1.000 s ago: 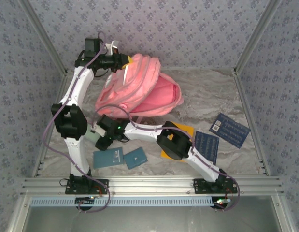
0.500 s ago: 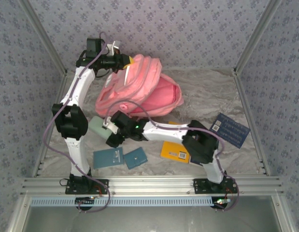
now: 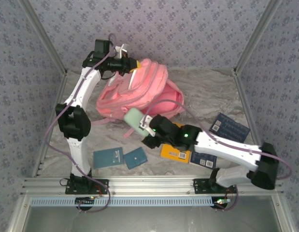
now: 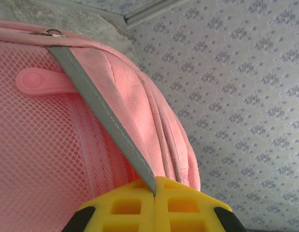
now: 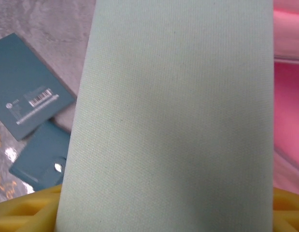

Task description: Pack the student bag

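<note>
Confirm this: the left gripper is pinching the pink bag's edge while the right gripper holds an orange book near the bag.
Wrong on one point: the right gripper holds a pale green item, not an orange book; the right wrist view shows it. The left gripper does pinch the edge of the pink bag.

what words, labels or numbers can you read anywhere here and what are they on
No text reads as words or numbers.
teal booklet: white barcode label and round mark, print too small to read.
dark blue booklet: white print and a white label, blurred.
orange book: white barcode label, too small to read.
student bag and pale green case: no lettering seen.
</note>
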